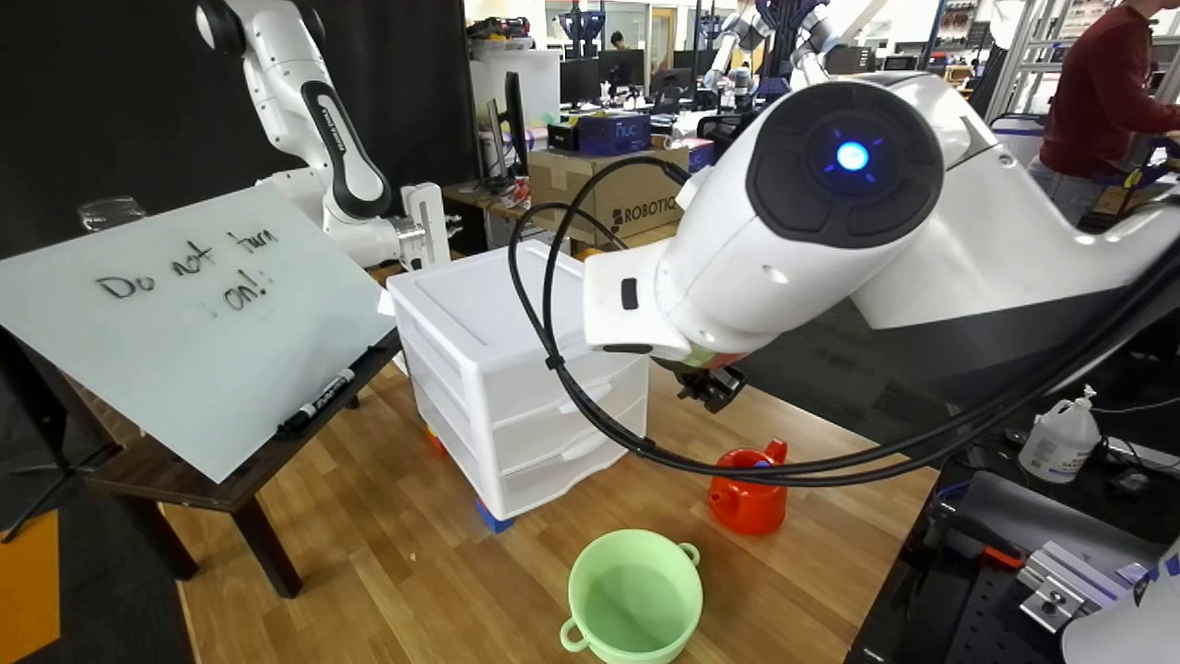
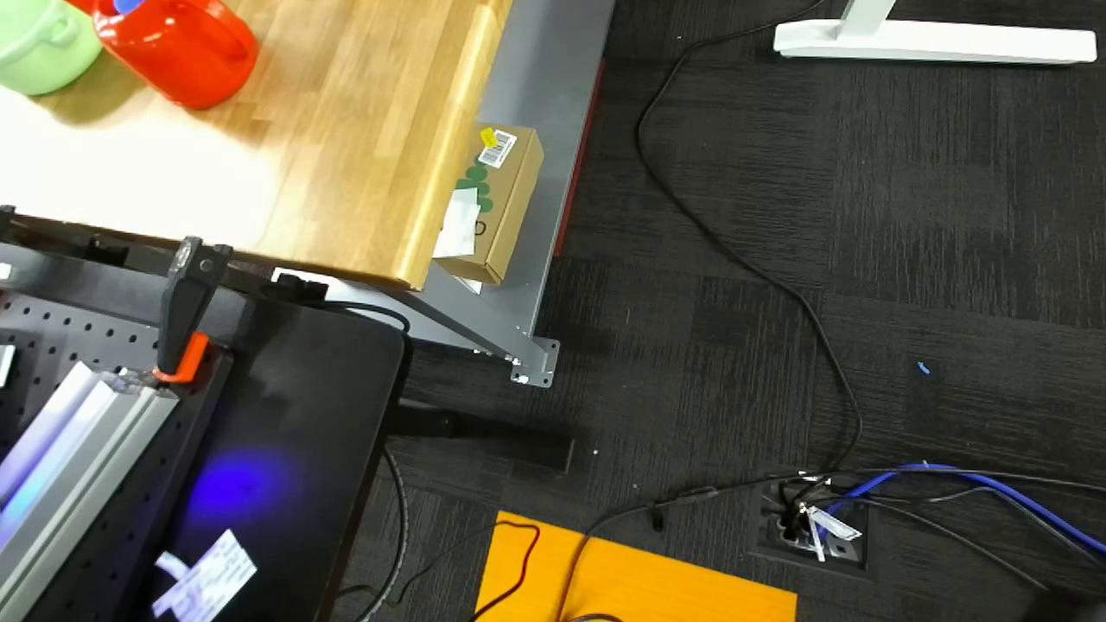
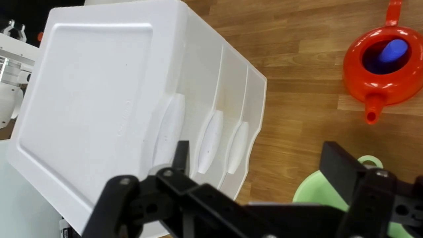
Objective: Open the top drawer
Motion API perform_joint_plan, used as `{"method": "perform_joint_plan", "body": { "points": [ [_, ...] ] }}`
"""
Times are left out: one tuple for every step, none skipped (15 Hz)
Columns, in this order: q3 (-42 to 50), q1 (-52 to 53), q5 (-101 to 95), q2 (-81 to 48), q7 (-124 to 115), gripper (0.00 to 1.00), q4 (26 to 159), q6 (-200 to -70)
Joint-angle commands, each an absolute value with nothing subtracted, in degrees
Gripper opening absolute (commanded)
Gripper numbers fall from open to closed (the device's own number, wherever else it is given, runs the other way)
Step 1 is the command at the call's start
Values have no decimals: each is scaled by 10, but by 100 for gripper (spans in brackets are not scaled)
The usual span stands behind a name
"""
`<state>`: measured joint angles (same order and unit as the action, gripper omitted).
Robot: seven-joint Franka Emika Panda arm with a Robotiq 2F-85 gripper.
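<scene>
Top drawer [image 3: 200, 72] closed; fingers [image 3: 341, 171] spread wide, holding nothing, near drawer unit [image 3: 89, 86]. Red spouted pot [image 1: 751, 515], green pot [image 1: 634, 604] on worktop [image 1: 479, 590].

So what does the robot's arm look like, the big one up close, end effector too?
The arm is mostly white with smooth, rounded segments; a dark, round cap has a glowing blue-white light near its centre. Black cables run along the outside, bundled by small ties. The end effector is black and angular, with two blocky fingers and silvery screw heads.
</scene>
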<state>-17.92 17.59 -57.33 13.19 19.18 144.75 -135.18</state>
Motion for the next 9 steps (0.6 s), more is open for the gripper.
{"method": "perform_joint_plan", "body": {
  "points": [
    [-174,176,-604,111,170,100,1441,-1374],
    [-174,175,-607,107,167,100,1440,-1375],
    [-174,181,-586,118,181,100,1446,-1360],
    [-174,181,-586,115,180,100,1446,-1360],
    [-174,181,-586,115,180,100,1446,-1360],
    [-174,181,-586,115,180,100,1446,-1360],
    [-174,181,-586,116,180,100,1446,-1360],
    [-174,181,-586,116,180,100,1446,-1360],
    [-174,181,-586,116,180,100,1446,-1360]
  ]
}}
